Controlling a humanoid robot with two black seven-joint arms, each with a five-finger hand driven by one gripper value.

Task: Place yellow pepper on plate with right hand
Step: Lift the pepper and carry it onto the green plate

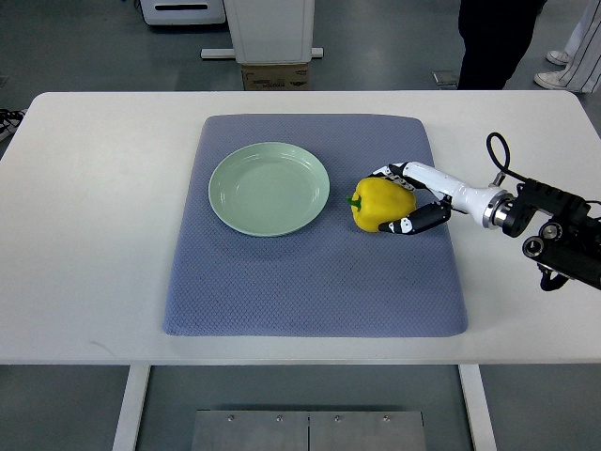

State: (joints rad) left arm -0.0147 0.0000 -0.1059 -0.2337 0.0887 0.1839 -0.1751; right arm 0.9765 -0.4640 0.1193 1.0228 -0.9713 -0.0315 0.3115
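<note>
- On the grey mat (310,282), the right hand (413,199) grasps the yellow pepper (380,204), fingers curled around it.
- Just left sits the green plate (269,188), apart from the pepper.

**Background items, top view**

I see a white desk (94,235) filling most of the frame, with a blue-grey textured mat (310,291) laid flat across its middle. Two white desk legs (131,404) show below the near edge, and between them a grey metal floor plate (310,430) with small screws. Beyond the far edge I note a white pedestal base (270,28) on the grey floor, a brown cardboard box (275,75) just in front of it, and white equipment (183,11) at top left. A person stands at top right: dark trouser legs (493,42), white shoes (554,75) further right. A small grey object (444,79) lies on the floor near them.
</note>
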